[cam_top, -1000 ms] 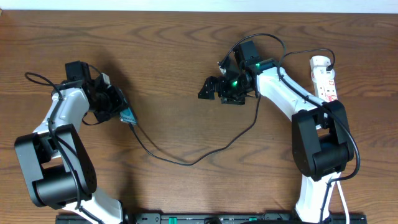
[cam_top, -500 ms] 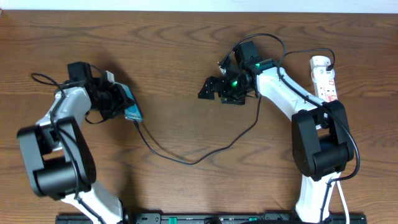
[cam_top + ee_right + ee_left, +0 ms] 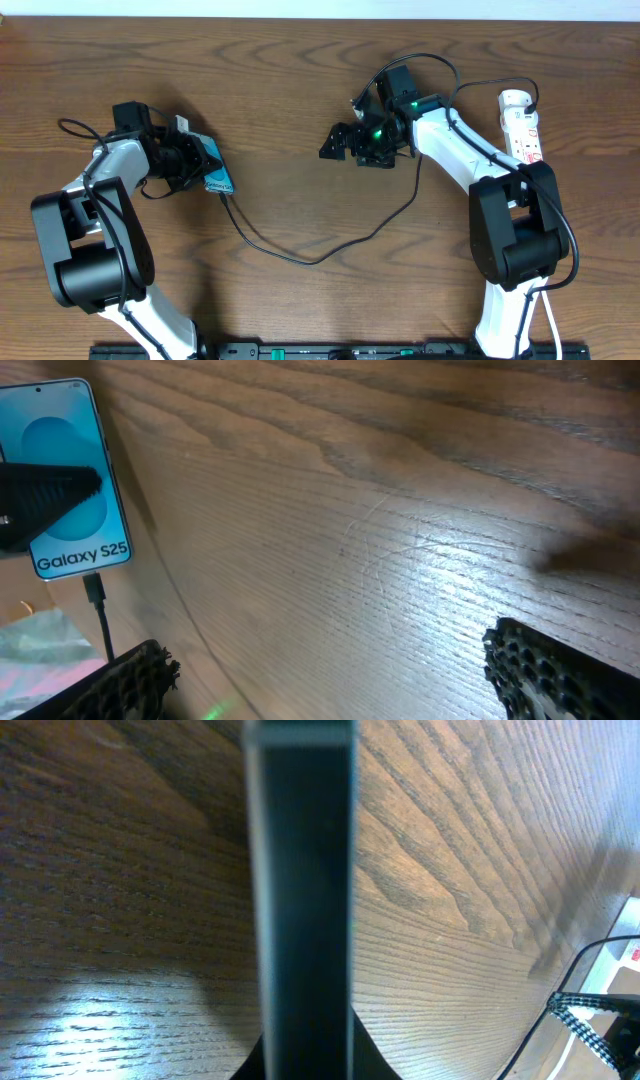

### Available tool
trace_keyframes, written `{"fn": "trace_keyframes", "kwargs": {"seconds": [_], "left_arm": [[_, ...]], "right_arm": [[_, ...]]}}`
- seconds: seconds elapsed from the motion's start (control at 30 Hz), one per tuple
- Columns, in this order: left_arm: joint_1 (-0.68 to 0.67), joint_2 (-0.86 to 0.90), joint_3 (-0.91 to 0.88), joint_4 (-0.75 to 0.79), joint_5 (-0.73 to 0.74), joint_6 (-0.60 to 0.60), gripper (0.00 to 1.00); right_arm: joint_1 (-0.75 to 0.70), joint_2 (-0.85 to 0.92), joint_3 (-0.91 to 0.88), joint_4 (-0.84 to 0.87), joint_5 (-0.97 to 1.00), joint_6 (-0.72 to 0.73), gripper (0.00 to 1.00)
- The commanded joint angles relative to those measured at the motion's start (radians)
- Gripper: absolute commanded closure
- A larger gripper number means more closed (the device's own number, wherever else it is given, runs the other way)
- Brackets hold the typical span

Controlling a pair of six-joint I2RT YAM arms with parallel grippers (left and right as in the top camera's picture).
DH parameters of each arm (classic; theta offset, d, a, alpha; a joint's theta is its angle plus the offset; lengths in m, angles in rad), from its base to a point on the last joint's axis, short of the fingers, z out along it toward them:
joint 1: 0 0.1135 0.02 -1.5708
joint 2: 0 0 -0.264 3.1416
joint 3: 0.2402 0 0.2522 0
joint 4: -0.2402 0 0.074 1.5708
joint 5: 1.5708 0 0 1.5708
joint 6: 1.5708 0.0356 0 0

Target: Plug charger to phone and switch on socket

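The phone (image 3: 214, 169) is held off the table by my left gripper (image 3: 193, 162), which is shut on its sides. In the left wrist view the phone (image 3: 300, 870) shows edge-on as a dark upright bar. The right wrist view shows its cyan "Galaxy S25" screen (image 3: 75, 470) with a left finger (image 3: 40, 500) across it. The charger cable (image 3: 300, 260) has its tip at the phone's bottom edge (image 3: 96, 592) and loops across the table toward the socket (image 3: 522, 125). My right gripper (image 3: 352, 142) is open and empty above the table, also in its wrist view (image 3: 340, 680).
The white socket strip lies at the far right beside the right arm's forearm, its thick white cord (image 3: 550, 320) running to the front edge. My right gripper's textured finger and the socket show at the right edge of the left wrist view (image 3: 590, 1020).
My left gripper has moved slightly right and turned with the phone, so more of the cyan screen faces up. The cable end followed it. The right arm has not moved.
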State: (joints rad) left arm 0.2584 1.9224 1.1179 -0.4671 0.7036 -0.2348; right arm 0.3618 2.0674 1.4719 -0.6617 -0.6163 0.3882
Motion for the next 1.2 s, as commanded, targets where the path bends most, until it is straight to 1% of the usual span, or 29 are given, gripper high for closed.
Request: {"fn": "trace_keyframes", "kwargs": {"seconds": [0.0,0.57,0.73,0.8,1.17], "left_arm": [[0.004,-0.009,-0.008,-0.007,-0.006,0.013,0.93],[0.004,-0.009,-0.008,-0.020,-0.017,0.014,0.93],[0.004,-0.009,-0.008,-0.020,-0.120,0.015,0.93],[0.004,-0.009,-0.008,-0.017,-0.121,0.035,0.93],[0.004,-0.009,-0.008,0.003,-0.121,0.040,0.93]], "right_arm": [[-0.003,-0.014,0.020,-0.001,0.005,-0.016,0.01],[-0.003,-0.014,0.020,-0.001,0.005,-0.016,0.01],[-0.003,-0.014,0.020,-0.001,0.005,-0.016,0.01],[-0.003,-0.014,0.020,-0.001,0.005,-0.016,0.01],[-0.003,-0.014,0.020,-0.001,0.005,-0.016,0.01]]}}
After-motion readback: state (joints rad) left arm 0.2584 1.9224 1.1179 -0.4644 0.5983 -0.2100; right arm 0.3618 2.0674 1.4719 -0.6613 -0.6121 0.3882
